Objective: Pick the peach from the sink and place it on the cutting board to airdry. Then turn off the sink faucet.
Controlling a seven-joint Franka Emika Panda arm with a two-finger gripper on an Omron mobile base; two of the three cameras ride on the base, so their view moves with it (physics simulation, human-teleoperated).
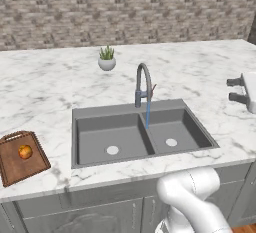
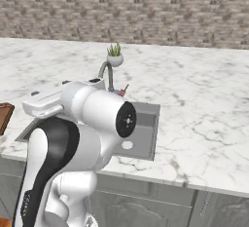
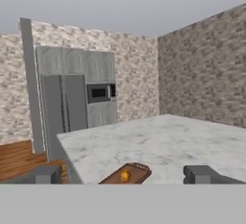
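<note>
On a marble counter [image 1: 50,87] before a brick wall [image 1: 125,12], the peach [image 1: 25,151] sits on the cutting board [image 1: 12,169] at far left; water runs from the faucet [image 1: 143,84] into the sink [image 1: 90,122]. The gripper [image 3: 124,175] looks across the counter, fingers spread, holding nothing.

Marble counter and what sits on it

The white grey-veined marble counter [image 1: 45,84] runs wide under a brick wall, with the sink [image 1: 140,133] set into its middle and the sink faucet [image 1: 143,83] rising at the sink's back rim, a blue stream falling from its spout into the right basin. The cutting board [image 1: 20,158] lies at the counter's front left edge. A small potted plant [image 1: 106,59] stands behind the faucet, and the robot's white gripper hangs at the far right.
</note>
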